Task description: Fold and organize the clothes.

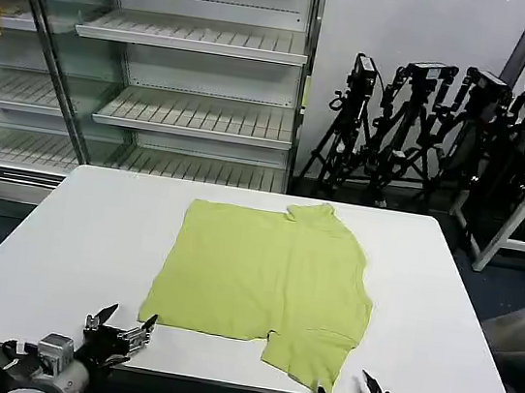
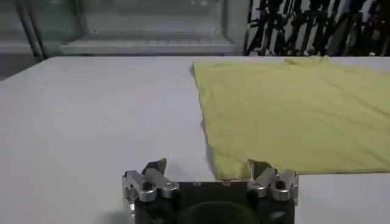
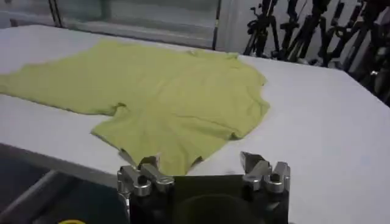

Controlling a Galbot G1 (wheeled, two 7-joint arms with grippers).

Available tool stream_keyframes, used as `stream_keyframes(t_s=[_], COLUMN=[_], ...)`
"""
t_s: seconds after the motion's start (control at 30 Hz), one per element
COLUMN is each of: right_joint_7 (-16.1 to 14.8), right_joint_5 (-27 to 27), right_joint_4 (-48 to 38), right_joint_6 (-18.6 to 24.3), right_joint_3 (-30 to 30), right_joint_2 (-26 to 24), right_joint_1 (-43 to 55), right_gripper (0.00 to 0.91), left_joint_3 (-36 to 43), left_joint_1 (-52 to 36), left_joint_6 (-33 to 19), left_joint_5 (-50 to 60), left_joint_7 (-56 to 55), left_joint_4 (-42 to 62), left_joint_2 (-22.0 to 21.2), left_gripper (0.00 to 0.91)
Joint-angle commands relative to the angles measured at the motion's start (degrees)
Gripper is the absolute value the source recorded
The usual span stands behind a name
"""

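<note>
T-shirt lay spread flat on the white table, a sleeve near the front edge. Left gripper hovered agape at its near left corner; right gripper, agape too, beside the sleeve.

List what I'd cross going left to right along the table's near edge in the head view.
Left end effector → lime T-shirt's hem corner → its near sleeve → right end effector → bare white table.
</note>
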Motion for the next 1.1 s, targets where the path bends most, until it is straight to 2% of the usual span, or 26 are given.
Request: stream_keyframes(t_s=[0.03, 0.07, 0.1, 0.83, 1.1], right_joint_7=[0.10, 0.08, 0.03, -1.21, -2.31], right_joint_5=[0.96, 1.04, 1.16, 0.91, 0.82], right_joint_4=[-0.51, -0.48, -0.43, 0.39, 4.34], right_joint_6=[-2.49, -2.63, -2.75, -1.99, -0.40], right_joint_3=[-0.58, -0.62, -0.62, -0.72, 0.84], right_joint_2=[0.23, 0.27, 0.34, 0.66, -0.23], right_joint_1=[0.33, 0.29, 0.25, 0.61, 2.62], right_gripper=[0.252, 0.020, 0.000, 0.000, 0.000], left_joint_3=[-0.08, 0.00, 0.06, 0.54, 0.38], left_joint_1=[-0.24, -0.19, -0.17, 0.72, -0.26], left_joint_6=[0.69, 0.68, 0.68, 0.60, 0.47], left_joint_5=[-0.17, -0.18, -0.20, 0.19, -2.75], left_joint_7=[0.10, 0.26, 0.43, 1.73, 2.62], left_joint_4=[0.31, 0.34, 0.33, -1.01, -2.27], left_joint_2=[-0.01, -0.04, -0.05, -0.69, -0.96], left_gripper=[0.010, 0.010, 0.010, 0.010, 0.010])
